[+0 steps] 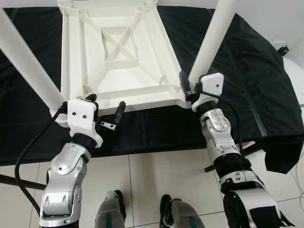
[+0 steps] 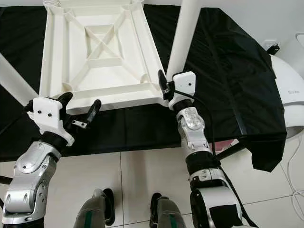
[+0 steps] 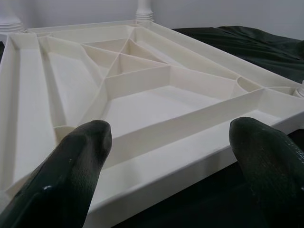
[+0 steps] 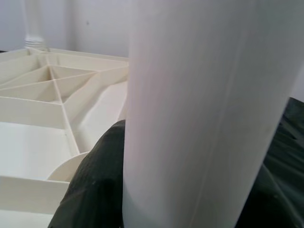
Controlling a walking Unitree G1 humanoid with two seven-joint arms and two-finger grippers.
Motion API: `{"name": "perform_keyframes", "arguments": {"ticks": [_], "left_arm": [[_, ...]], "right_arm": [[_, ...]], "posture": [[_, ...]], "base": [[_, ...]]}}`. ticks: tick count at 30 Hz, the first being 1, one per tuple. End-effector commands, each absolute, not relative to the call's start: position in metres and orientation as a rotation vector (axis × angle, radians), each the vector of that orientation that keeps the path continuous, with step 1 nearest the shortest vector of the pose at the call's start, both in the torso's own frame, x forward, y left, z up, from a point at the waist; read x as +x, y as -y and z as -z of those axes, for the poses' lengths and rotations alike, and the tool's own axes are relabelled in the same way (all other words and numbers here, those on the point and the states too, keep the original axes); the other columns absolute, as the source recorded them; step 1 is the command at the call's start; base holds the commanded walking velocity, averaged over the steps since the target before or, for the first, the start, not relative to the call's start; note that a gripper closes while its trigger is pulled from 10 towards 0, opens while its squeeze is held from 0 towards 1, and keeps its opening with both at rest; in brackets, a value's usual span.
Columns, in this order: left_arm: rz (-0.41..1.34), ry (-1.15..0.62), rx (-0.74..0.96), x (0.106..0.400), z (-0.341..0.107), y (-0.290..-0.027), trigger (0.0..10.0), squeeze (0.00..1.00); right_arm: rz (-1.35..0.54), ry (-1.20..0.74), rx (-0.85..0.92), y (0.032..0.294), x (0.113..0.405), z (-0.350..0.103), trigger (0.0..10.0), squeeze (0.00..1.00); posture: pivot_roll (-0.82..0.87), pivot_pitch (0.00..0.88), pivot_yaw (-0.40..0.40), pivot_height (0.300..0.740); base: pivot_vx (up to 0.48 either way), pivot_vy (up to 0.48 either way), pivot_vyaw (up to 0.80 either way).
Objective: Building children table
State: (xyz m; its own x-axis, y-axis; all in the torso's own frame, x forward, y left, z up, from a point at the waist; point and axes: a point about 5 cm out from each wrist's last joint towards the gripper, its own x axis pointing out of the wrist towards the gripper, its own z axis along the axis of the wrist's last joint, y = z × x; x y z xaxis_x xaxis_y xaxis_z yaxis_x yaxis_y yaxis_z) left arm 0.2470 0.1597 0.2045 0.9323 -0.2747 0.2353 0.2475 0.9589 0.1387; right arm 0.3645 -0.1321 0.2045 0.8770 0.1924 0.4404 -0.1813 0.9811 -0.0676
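- Standing on pale floor tiles [image 1: 156,175], the robot's two feet [image 1: 110,209] show at the near edge of the eye views, just short of the work surface.
- Reaching up from the left, the left gripper [image 1: 105,110] hovers at the near edge of the upturned white tabletop [image 1: 118,52]; its two black fingers [image 3: 71,175] are spread wide apart with nothing between them, one at the near left corner and one out over the black cloth [image 1: 247,71].
- On the other side, the right gripper [image 1: 189,90] is clamped around the base of a white table leg [image 1: 211,38], right where that leg meets the tabletop's near right corner; in the right wrist view a dark finger [image 4: 95,185] presses against the leg's round surface.
- That leg rises steeply out of the corner, tilting toward the robot's right.
- Another white leg [image 1: 26,61] stands at the near left corner, leaning out to the left, just beside the left gripper's white housing.
- The tabletop lies underside up on the black cloth, its ribs forming a crossed square in the middle.
- At the far edge, white legs with ringed bases stand up from the far corners.
- Beyond the cloth on the right, a black plug [image 1: 283,49] sits by the white wall.
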Motion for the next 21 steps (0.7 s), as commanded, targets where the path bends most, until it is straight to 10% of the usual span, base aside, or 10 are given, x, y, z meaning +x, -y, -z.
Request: {"name": "perform_keyframes", "arguments": {"ticks": [1,21], "left_arm": [[0.212,0.244,0.096,0.244,-0.203,-0.161,10.0,0.0],[0.29,0.222,0.099,0.243,-0.201,-0.154,10.0,0.0]], "right_arm": [[-0.082,0.385,-0.046,0.156,0.366,-0.19,10.0,0.0],[0.245,0.292,-0.059,0.213,0.359,-0.174,10.0,0.0]], "posture": [[0.07,0.235,-0.067,0.74],[0.06,0.249,-0.041,0.74]], "base": [[0.0,0.0,0.0],[0.0,0.0,0.0]]}}
